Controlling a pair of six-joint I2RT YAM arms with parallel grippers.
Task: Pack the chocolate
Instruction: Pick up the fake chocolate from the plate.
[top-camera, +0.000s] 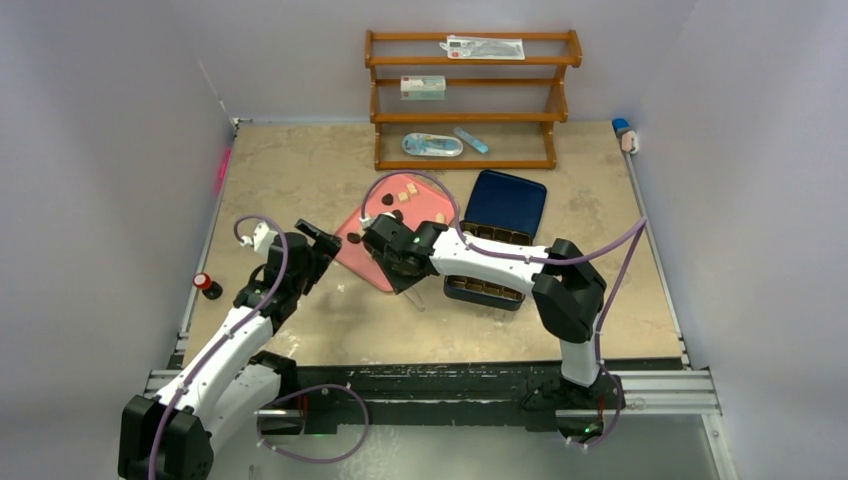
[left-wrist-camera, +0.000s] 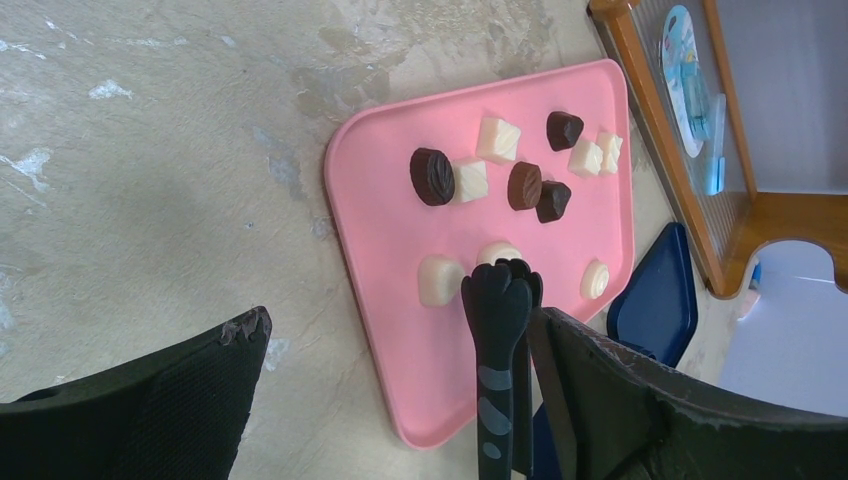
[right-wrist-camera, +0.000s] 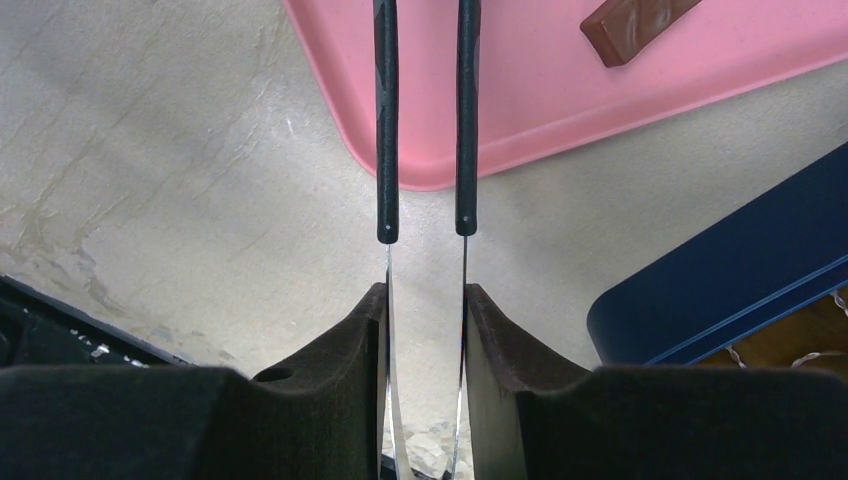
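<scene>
Mottled beige tabletop, grey walls. Wooden rack behind pink tray of chocolate. Right gripper clamping tongs, tips apart over tray; left gripper spread wide beside tray.

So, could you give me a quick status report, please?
Left gripper open, empty, by pink tray. Right gripper shut on tongs, tips at a cream piece. Chocolate loose on tray. Nothing blocking the tongs.
</scene>
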